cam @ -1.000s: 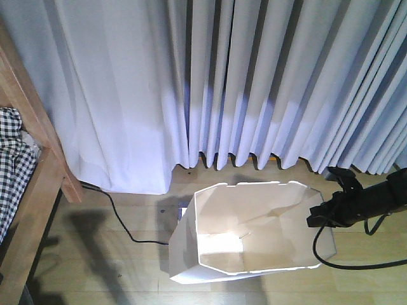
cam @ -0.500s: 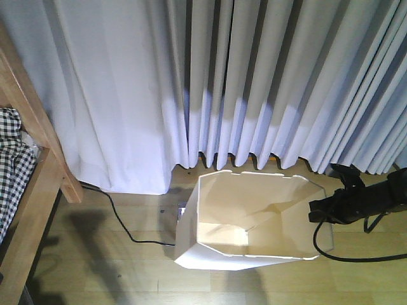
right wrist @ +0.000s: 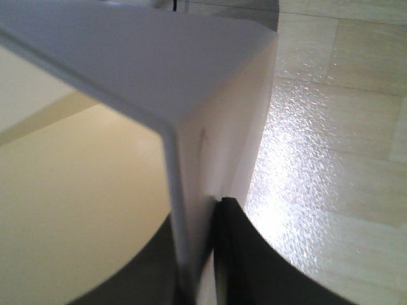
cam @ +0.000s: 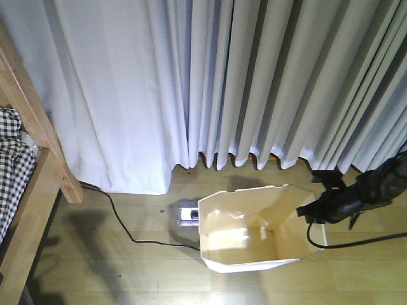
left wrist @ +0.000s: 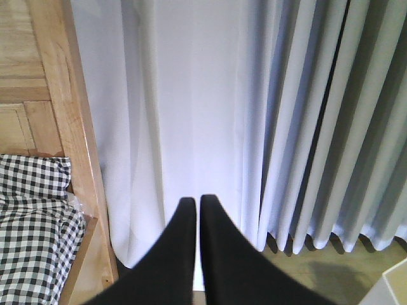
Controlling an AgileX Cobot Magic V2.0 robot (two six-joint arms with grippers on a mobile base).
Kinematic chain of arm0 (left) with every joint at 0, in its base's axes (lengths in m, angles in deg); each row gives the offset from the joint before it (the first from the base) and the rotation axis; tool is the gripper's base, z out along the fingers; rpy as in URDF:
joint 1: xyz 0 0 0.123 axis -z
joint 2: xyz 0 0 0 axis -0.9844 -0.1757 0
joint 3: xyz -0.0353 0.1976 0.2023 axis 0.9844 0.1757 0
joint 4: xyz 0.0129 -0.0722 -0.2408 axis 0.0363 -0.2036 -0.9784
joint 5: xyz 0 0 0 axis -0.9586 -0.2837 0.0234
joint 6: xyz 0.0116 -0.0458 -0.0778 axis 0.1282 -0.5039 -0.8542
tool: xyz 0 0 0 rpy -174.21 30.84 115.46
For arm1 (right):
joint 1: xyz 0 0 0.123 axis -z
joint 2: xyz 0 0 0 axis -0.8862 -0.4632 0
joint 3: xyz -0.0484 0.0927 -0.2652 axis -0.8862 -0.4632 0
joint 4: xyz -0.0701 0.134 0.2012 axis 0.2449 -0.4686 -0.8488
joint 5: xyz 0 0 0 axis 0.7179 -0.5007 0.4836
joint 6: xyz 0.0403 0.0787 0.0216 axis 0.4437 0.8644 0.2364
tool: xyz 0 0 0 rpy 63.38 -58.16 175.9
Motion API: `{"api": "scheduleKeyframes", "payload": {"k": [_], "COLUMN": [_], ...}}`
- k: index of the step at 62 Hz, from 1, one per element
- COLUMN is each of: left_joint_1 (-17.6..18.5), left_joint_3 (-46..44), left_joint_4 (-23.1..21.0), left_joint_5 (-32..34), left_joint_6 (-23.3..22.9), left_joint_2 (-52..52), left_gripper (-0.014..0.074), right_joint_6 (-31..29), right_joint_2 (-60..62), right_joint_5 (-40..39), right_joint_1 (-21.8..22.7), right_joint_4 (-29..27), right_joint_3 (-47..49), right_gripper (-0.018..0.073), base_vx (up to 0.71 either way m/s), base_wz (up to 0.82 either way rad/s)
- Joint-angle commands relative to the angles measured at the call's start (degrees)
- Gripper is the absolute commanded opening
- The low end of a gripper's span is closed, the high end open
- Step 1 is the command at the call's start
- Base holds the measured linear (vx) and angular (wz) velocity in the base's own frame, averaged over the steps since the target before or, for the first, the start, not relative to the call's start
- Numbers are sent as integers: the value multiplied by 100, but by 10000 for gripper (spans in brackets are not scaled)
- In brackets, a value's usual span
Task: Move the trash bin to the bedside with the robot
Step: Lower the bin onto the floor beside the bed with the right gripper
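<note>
One gripper [cam: 310,213], R, clamps trash bin [cam: 254,244] rim; L gripper [left wrist: 194,210] closed, bare floor [cam: 95,267] bedside [cam: 35,190].

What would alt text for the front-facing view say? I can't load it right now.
A white trash bin hangs tilted above the wooden floor before pale curtains, its right rim clamped by the right gripper. A black cable runs to a power strip beside the bin; the wooden bed frame sits at far left.

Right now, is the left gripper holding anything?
No. In the left wrist view the left gripper has its fingers together with nothing between them, pointed at the curtain.
</note>
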Motion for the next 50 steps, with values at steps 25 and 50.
{"api": "scheduleKeyframes", "payload": {"k": [25,50], "left_joint_1": [33,33], "left_joint_3": [107,107], "left_joint_4": [-13,-13], "left_joint_5": [396,396], "left_joint_6": [-25,-25], "left_joint_2": [83,83], "left_gripper": [-6,-6], "right_joint_6": [2099,3259], "right_joint_2": [-1089,-1859], "right_joint_5": [1275,1650], "right_joint_1": [-172,-173], "right_joint_4": [1183,2250], "right_joint_3": [1864,2997], "right_gripper": [21,105], "base_vx": [0,0], "base_wz": [0,0]}}
